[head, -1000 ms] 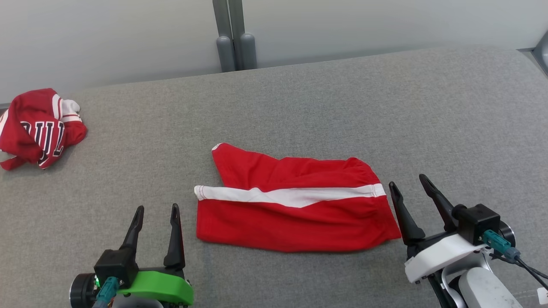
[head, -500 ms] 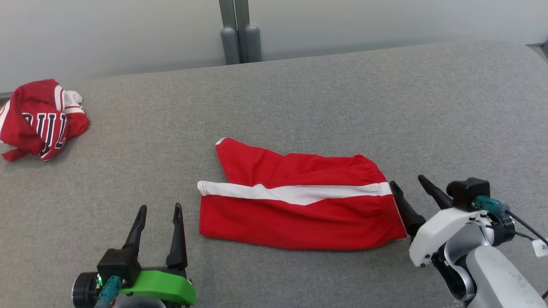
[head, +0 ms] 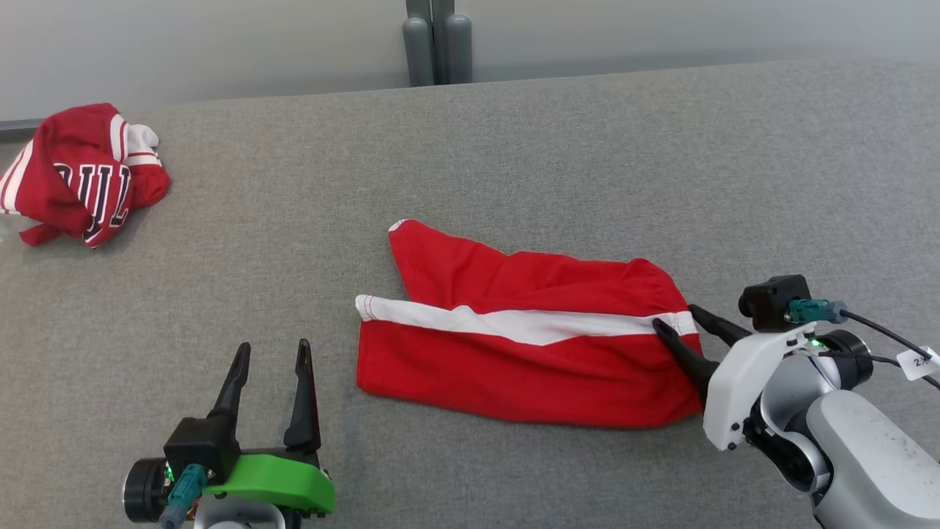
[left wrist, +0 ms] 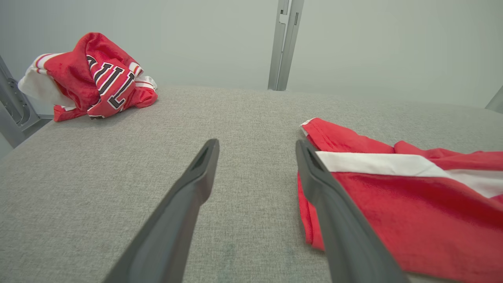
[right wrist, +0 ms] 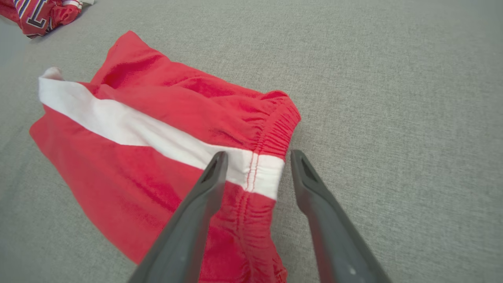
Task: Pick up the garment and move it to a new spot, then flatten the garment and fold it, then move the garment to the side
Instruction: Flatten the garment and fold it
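Red white-striped fabric shorts point(head: 514, 375) lie on the grey upholstered table point(head: 514, 147). The right tool point(head: 674, 316), open and empty, straddles their waistband point(right wrist: 275, 129); a shallow grip may catch one layer, unfolding them.

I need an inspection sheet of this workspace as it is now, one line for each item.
Surface: grey woven fabric surface, flat.
Job's things: red cloth shorts with white side stripe, lying flat at centre.
Clutter: crumpled red jersey with black letters, far left.
End effectors: left end effector open, beside the shorts, not touching; right end effector open, astride the shorts' elastic waistband.
Cables: black cable with teal plug at right wrist, clear of the cloth.
Surroundings: pale wall, grey upright post behind.
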